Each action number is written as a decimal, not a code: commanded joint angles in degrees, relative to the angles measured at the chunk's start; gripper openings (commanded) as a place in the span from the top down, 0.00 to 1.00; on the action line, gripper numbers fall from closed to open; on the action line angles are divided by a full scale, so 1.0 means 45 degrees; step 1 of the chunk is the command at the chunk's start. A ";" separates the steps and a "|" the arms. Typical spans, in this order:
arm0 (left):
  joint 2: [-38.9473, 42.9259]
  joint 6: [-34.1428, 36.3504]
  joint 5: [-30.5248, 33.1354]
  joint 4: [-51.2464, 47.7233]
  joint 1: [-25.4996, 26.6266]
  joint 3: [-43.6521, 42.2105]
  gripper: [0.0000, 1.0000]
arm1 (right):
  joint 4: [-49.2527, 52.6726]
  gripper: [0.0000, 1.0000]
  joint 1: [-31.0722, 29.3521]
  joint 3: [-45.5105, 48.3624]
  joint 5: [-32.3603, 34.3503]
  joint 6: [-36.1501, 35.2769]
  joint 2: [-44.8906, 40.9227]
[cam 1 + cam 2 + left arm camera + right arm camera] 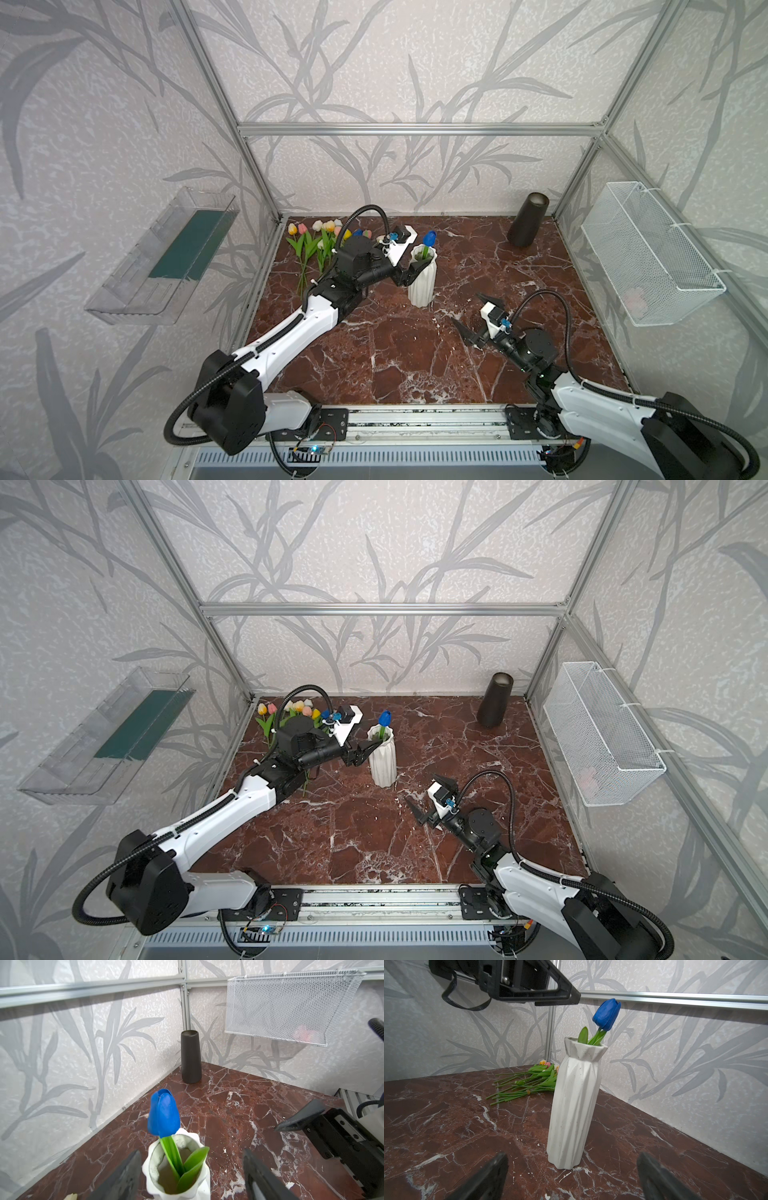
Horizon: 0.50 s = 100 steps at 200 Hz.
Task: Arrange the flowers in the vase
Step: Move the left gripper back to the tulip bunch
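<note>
Blue tulip (164, 1113) stands in the white vase (573, 1105); left gripper (191, 1152) released, jaws wide either side of the rim; right gripper (467, 309) released, empty, nearby.

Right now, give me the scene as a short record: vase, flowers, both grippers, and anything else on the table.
white vase: upright on the marble table, left of centre
blue tulip: standing in the white vase, head above the rim
other flowers: piled flat in the far left corner
left gripper: open, at the vase's mouth, holding nothing
right gripper: open, empty, apart from the vase
black vase: upright, far right corner
</note>
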State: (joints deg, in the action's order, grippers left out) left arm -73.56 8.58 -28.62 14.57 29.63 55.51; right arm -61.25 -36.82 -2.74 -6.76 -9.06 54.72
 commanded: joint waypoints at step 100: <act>-0.4532 -0.4446 0.8098 -0.7782 -0.4637 0.3334 0.44 | -0.0466 0.02 -0.0061 -0.0352 0.0025 0.0211 0.0469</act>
State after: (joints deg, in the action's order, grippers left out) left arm -87.05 -8.51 -0.56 -0.91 10.02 63.09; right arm -61.36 -36.82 -2.79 -6.68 -9.02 55.24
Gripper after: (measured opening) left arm 0.570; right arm 0.980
